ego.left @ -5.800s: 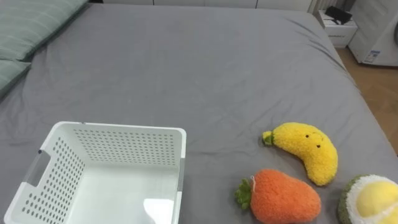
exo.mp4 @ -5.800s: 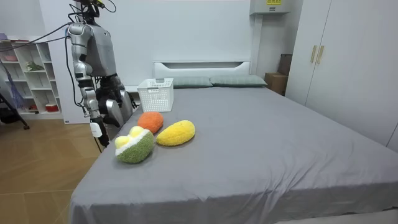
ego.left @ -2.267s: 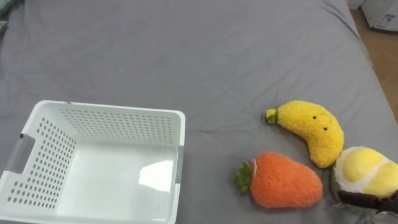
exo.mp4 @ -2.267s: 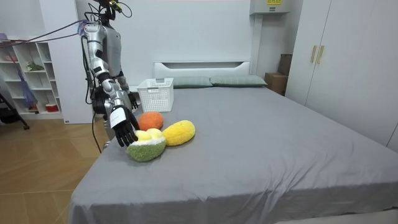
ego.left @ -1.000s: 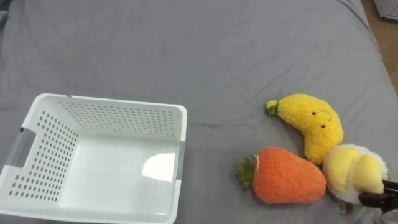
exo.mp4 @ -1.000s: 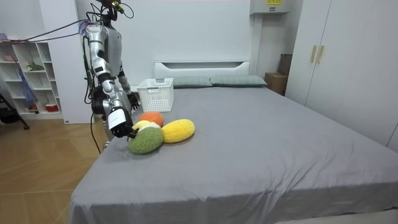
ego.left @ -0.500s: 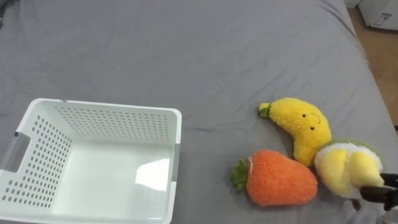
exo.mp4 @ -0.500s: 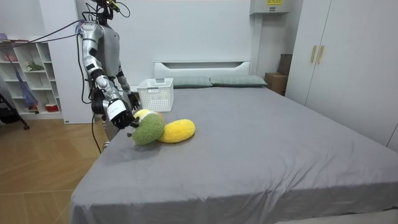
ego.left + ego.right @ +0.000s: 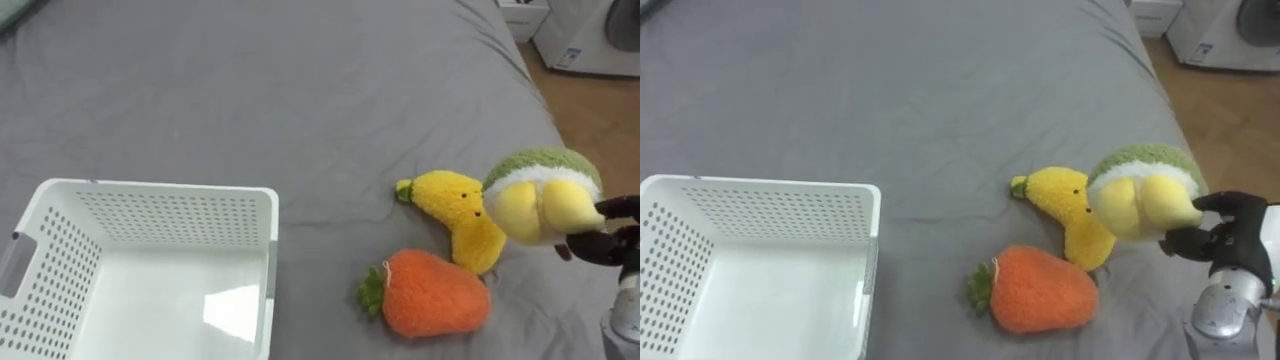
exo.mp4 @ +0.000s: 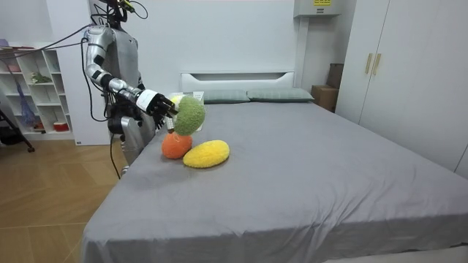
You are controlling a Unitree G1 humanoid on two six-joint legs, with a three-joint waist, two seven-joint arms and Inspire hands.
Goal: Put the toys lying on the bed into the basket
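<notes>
My right hand [image 9: 612, 237] [image 9: 1223, 238] [image 10: 155, 102] is shut on a green and yellow durian plush [image 9: 540, 198] [image 9: 1140, 195] [image 10: 189, 115], held up in the air above the right side of the grey bed [image 9: 300, 90]. Below it lie a yellow banana plush [image 9: 455, 213] [image 9: 1068, 210] [image 10: 206, 154] and an orange carrot plush [image 9: 430, 293] [image 9: 1037, 290] [image 10: 175, 145], touching each other. A white perforated basket [image 9: 130, 270] [image 9: 750, 265], empty, sits on the bed at the lower left.
The bed's right edge [image 9: 560, 120] drops to a wooden floor [image 9: 600, 110]. White furniture [image 9: 580, 35] stands beyond the far right corner. In the room view I stand at the bed's side near a shelf unit [image 10: 29, 95]; pillows [image 10: 256, 95] lie at the headboard.
My right hand has lifted the durian plush off the bed and up above the banana. The eye view has shifted a little to the right.
</notes>
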